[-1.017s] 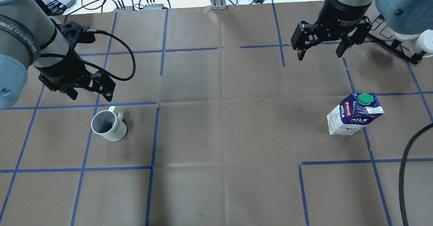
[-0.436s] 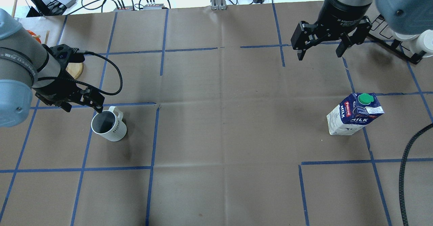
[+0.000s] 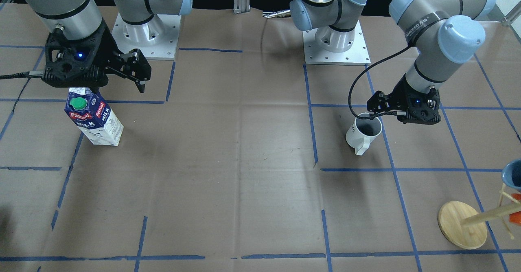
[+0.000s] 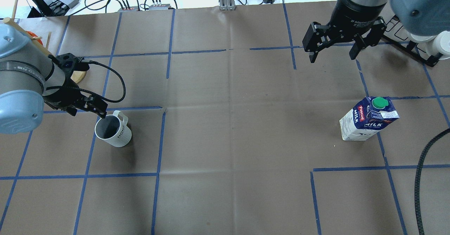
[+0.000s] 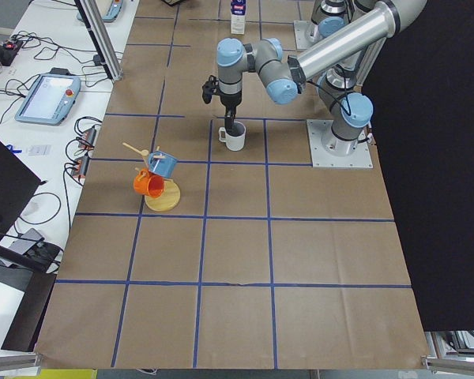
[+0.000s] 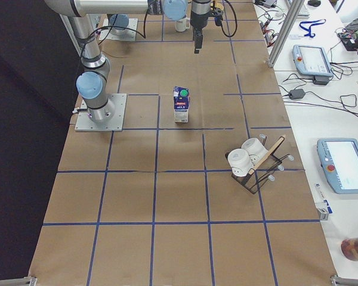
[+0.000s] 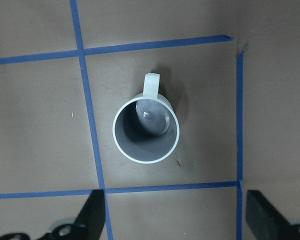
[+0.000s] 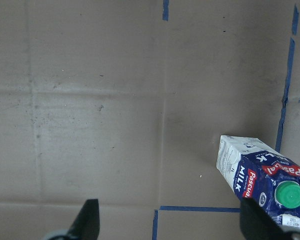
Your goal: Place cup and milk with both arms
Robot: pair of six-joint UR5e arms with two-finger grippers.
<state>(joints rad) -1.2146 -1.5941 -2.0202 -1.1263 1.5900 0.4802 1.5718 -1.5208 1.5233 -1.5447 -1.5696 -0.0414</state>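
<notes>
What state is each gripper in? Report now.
Left gripper: open, empty, near the white ceramic mug.
Right gripper: open, empty.

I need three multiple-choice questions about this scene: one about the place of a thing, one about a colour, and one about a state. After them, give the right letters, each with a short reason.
1. In the overhead view, where does the milk stand?
A. on the left
B. in the middle
C. on the right

2. What colour is the milk's cap?
A. red
B. green
C. white

3. What is the state of the right tool?
A. shut on the milk
B. open, holding nothing
C. shut, holding nothing

Answers:
1 C, as the carton stands upright in the right part of that view.
2 B, as the round cap on top is plainly green.
3 B, as its fingers stand wide apart, away from the milk, with nothing between them.
</notes>
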